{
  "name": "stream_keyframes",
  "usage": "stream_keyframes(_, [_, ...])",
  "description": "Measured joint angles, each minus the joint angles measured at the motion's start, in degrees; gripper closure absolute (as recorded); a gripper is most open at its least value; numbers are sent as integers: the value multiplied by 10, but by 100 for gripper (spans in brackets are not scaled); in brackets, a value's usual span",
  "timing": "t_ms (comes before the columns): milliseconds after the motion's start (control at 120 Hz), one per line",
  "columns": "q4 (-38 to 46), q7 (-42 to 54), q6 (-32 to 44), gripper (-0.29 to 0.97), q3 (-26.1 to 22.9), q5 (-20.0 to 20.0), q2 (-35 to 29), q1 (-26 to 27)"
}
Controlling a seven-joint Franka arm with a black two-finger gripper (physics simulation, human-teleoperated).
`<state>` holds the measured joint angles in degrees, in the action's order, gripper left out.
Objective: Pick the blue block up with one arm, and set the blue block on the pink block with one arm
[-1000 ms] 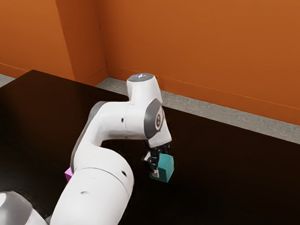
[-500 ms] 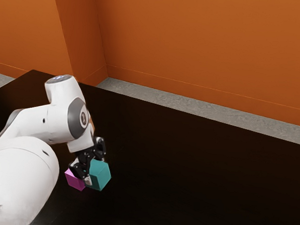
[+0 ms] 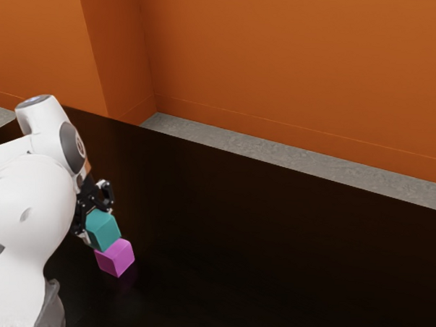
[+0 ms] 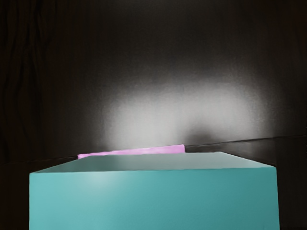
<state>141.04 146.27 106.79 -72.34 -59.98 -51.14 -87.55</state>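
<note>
Claw (image 3: pixel 93 212): black, 2 fingers pinching the plain teal-toned blue block (image 3: pixel 103 231) from 2 sides, under the white arm (image 3: pixel 28 191) at the exterior view's left. Blue block is held tilted, directly above the magenta-pink cube block (image 3: pixel 115 257) and offset toward the exterior view's left. Contact between the 2 cannot be told. Pink block rests on the glossy black tabletop (image 3: pixel 272 238), with nothing else near it.

Beyond: grey floor strip (image 3: pixel 312 164), orange wall (image 3: pixel 294 65).

Wrist view: blue block (image 4: pixel 153 201) is large under the hand, with a thin pink sliver (image 4: pixel 132 152) past its far edge and a light glare on the tabletop (image 4: pixel 168 72).
</note>
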Motion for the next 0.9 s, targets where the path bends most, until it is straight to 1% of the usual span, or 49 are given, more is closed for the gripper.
stream_keyframes(183, [-9, 55, 6, 31, -33, -9, -2, -32])
stream_keyframes(250, [-22, 65, 7, 31, -47, -13, -4, -36])
stream_keyframes(333, [-29, 68, 8, 31, -53, -16, -5, -47])
stream_keyframes(558, [-31, 45, 9, 30, -71, -16, -10, -58])
stream_keyframes(900, [-45, -12, 10, 30, -80, -11, -12, -58])
